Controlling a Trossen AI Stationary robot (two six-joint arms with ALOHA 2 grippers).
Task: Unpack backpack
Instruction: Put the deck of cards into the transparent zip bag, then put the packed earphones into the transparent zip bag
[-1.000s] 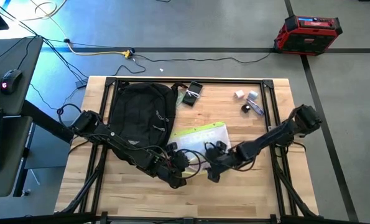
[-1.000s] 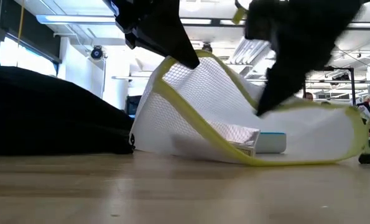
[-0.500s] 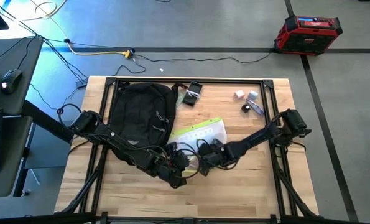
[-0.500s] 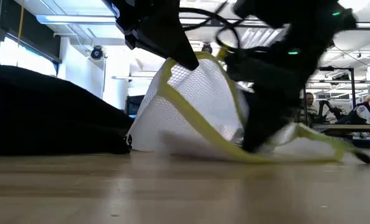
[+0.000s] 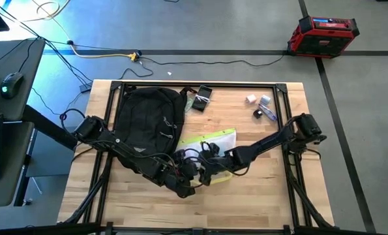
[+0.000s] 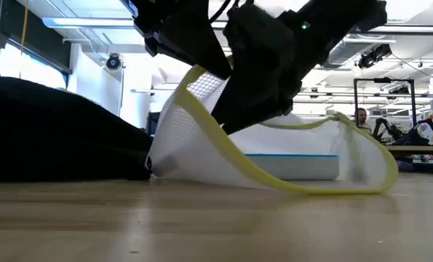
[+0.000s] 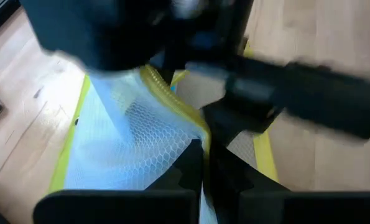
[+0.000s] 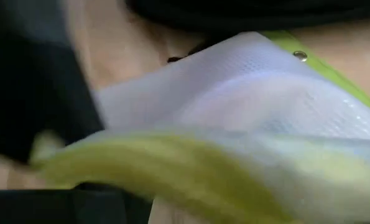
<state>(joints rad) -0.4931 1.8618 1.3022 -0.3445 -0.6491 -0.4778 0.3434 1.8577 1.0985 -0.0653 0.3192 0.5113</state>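
Note:
The black backpack (image 5: 148,121) lies flat on the table's left half and shows as a dark mound (image 6: 56,135) in the low view. To its right lies a white mesh pouch (image 5: 212,140) with yellow-green trim, a flat white and blue box (image 6: 292,164) inside it. My left gripper (image 7: 203,152) is shut on the pouch's near-left edge and holds it up. My right gripper (image 5: 210,160) sits close beside it at the pouch's raised rim (image 6: 274,65). Its wrist view is filled by the yellow trim (image 8: 172,168) and mesh. My left gripper pinches the pouch's yellow-trimmed edge (image 7: 183,115) between its two fingers, coming from above and slanting down. That edge (image 6: 199,80) is lifted off the table while the pouch's bottom (image 6: 223,175) still rests on the wood; the mesh hangs slack below the hold.
Small items lie by the far edge: a dark phone-like thing with packets (image 5: 201,96) and little white and blue pieces (image 5: 261,108). A black metal frame (image 5: 289,117) runs around the table. A red case (image 5: 323,36) stands on the floor beyond it.
My right gripper has moved toward the table's left along the pouch until it is next to my left gripper. The pouch's right end has been pushed in and now arches up; its left edge has stayed raised in my left gripper.

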